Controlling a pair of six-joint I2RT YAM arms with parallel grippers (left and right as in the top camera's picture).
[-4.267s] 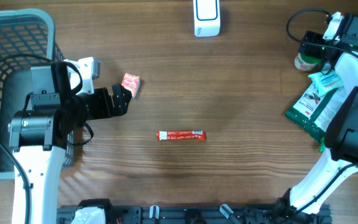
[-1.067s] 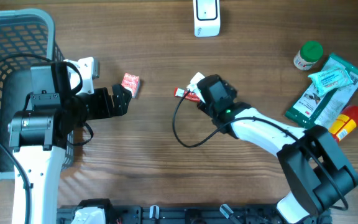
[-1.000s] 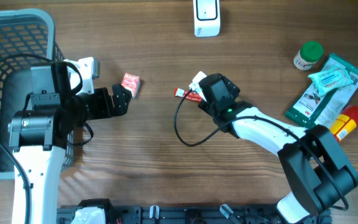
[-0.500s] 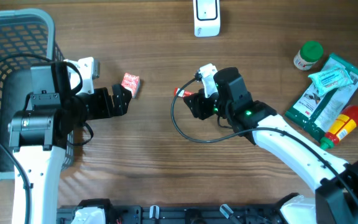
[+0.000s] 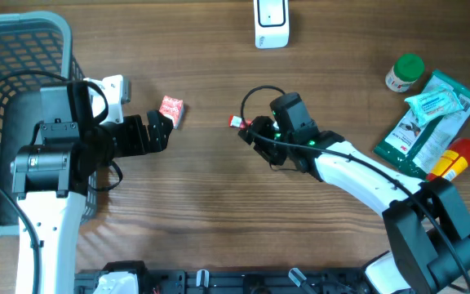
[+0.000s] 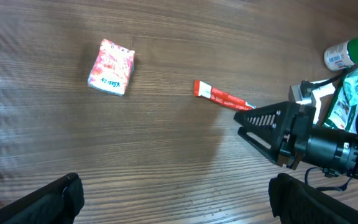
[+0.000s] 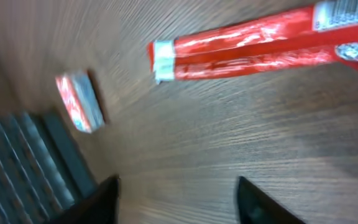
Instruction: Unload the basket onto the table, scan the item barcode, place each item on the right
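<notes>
The item is a long red stick packet (image 7: pixel 260 42) lying flat on the wood table; it also shows in the overhead view (image 5: pixel 236 122) and the left wrist view (image 6: pixel 221 97). My right gripper (image 5: pixel 248 135) hovers just right of it, open, and nothing sits between its fingers (image 7: pixel 98 202); the packet lies beyond the tips. A white scanner (image 5: pixel 271 23) stands at the table's far edge. My left gripper (image 5: pixel 160 131) is open and empty, next to a small red packet (image 5: pixel 171 109).
A dark wire basket (image 5: pixel 15 49) fills the left side behind the left arm. At the right lie a green-capped bottle (image 5: pixel 404 72), green pouches (image 5: pixel 427 118) and a red and yellow bottle (image 5: pixel 451 159). The right arm's cable loops above its wrist.
The right arm came over from the far right, and the red stick packet now lies higher up the table than before. In the last second the right gripper turned and drew back slightly.
</notes>
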